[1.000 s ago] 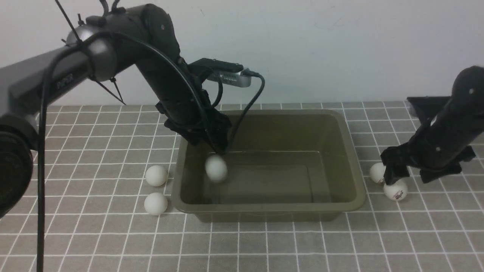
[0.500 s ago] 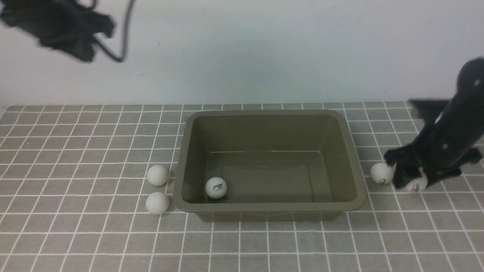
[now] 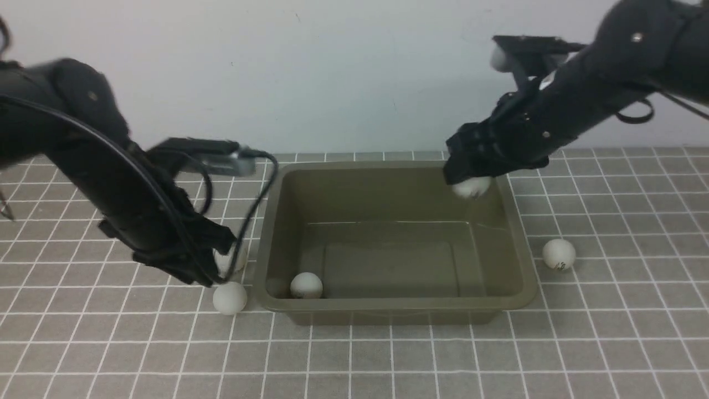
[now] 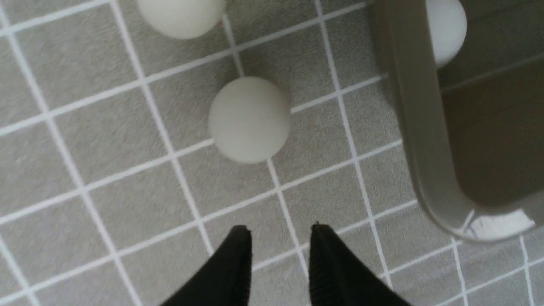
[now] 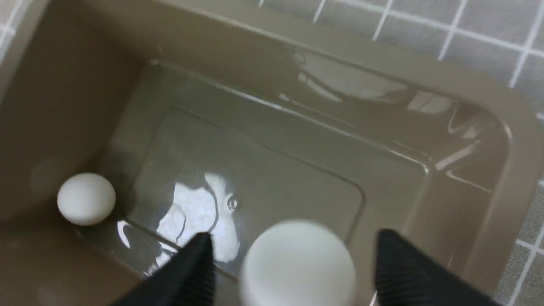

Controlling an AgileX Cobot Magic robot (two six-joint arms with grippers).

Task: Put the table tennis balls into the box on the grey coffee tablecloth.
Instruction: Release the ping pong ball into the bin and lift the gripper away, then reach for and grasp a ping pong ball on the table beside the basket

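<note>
The olive-brown box (image 3: 518, 260) sits on the grey checked tablecloth (image 3: 388, 360), with one white ball (image 3: 306, 285) inside at its near left. My right gripper (image 3: 468, 174) is open over the box's far right corner. A white ball (image 5: 297, 263) is loose between its jaws, with gaps on both sides, and it shows blurred in the front view (image 3: 471, 187). My left gripper (image 4: 278, 238) is nearly closed and empty, low over the cloth left of the box. A ball (image 4: 249, 120) lies just ahead of its fingertips, and another ball (image 3: 229, 297) lies farther back.
One more ball (image 3: 558, 254) with a small logo lies on the cloth right of the box. The left arm's black cable (image 3: 260, 188) hangs by the box's left rim. A pale wall (image 3: 343, 72) stands behind the table.
My left arm swung away up and left, then came down beside the two balls left of the box. My right gripper lifted a ball from the cloth, carried it over the box and opened.
</note>
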